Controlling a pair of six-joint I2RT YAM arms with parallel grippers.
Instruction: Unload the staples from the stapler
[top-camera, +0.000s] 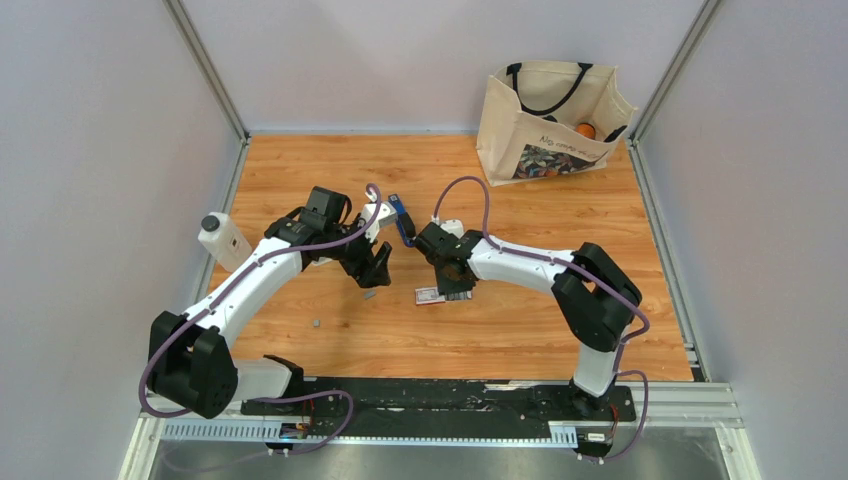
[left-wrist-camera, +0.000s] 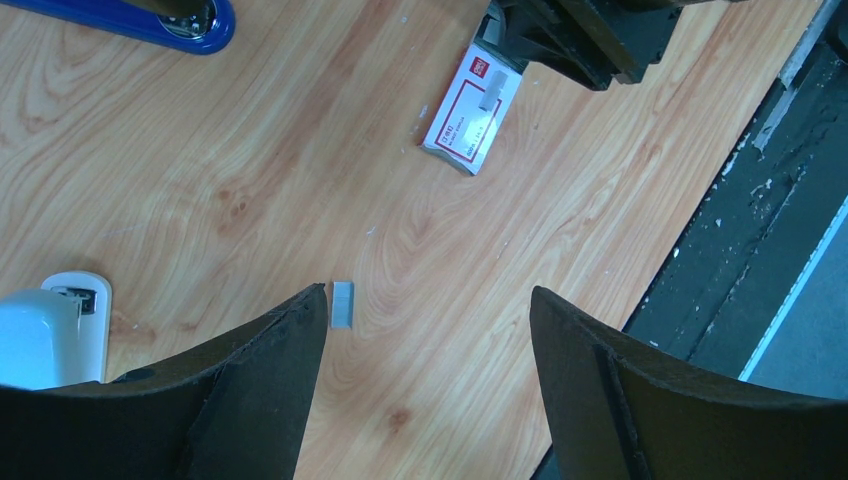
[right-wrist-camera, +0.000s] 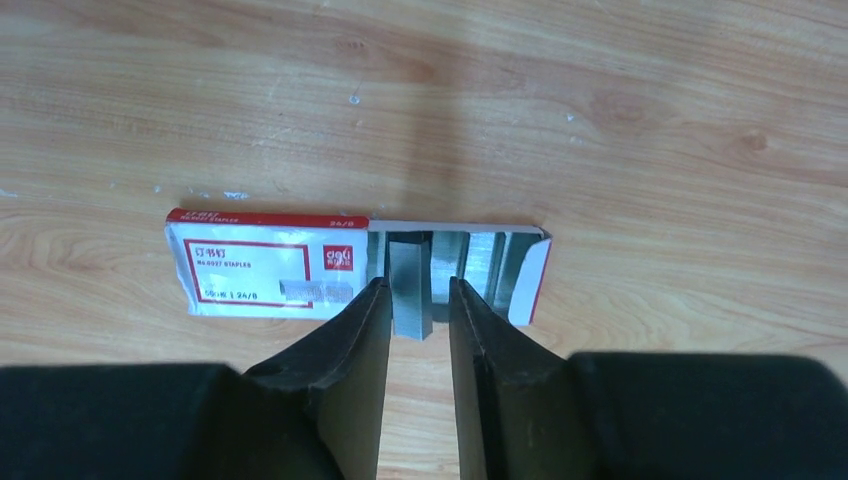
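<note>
Stapler (top-camera: 402, 218): blue, mid-table, just far of both grippers. Your left wrist view cuts it off at the top edge.
Left gripper (left-wrist-camera: 428, 300): fingers spread wide, nothing between them. One loose staple strip (left-wrist-camera: 342, 303) lies on the wood just beside one fingertip.
Right gripper (right-wrist-camera: 415, 285): fingers narrow, straddling a grey strip (right-wrist-camera: 410, 300) that pokes from the open box (right-wrist-camera: 270, 265). Pinched or only bracketed, you cannot tell.
Grey bit (top-camera: 317, 323) sits nearer the bases, too small to identify.
</note>
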